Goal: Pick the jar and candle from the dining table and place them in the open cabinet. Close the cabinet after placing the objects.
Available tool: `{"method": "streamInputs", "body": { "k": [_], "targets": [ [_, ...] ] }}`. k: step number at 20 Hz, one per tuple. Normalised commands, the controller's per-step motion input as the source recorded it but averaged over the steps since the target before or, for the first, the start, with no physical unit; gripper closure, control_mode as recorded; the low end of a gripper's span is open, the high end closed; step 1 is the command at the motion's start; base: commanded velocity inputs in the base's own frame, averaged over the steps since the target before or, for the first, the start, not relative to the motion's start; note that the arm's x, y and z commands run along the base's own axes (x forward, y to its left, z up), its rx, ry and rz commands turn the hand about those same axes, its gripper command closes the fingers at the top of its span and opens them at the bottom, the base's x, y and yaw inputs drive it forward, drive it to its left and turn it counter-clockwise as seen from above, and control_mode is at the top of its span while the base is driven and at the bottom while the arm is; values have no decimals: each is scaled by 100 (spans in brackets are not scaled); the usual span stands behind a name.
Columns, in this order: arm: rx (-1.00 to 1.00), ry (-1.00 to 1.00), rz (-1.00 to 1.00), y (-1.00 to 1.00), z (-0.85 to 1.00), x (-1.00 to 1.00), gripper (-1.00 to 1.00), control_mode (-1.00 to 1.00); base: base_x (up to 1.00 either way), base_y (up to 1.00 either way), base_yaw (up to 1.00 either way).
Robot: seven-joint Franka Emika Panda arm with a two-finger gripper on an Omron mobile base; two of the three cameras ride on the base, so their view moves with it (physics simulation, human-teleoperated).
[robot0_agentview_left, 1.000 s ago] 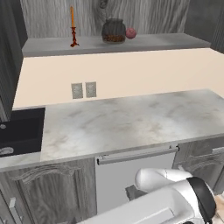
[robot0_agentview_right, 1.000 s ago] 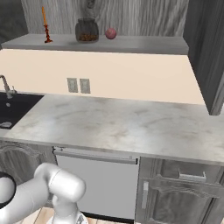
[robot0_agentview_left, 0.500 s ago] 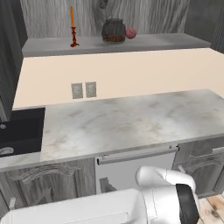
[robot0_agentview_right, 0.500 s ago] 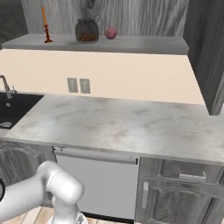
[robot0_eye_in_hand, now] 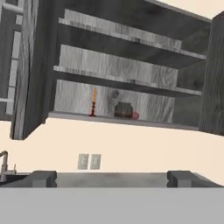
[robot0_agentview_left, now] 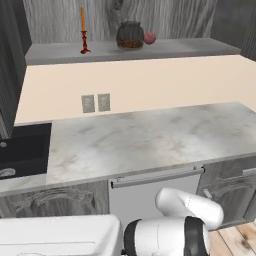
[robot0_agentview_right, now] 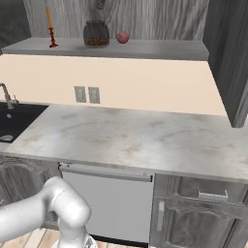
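Gripper open; red ball touches jar, candle apart.

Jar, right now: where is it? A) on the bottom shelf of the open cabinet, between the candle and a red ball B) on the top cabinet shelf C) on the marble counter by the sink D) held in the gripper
A: the jar stands on the lowest shelf of the cabinet, with the candle on one side of it and the red ball on the other.
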Motion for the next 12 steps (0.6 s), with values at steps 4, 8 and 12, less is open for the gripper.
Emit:
{"method": "streamInputs", "body": {
  "k": [4,8,12],
  "targets": [
    [-9,0,-23,40,0,52,-100,-100,0,0,0],
    [0,0,-21,21,0,36,-100,-100,0,0,0],
    [0,0,-22,24,0,61,-100,-100,0,0,0]
  ]
}}
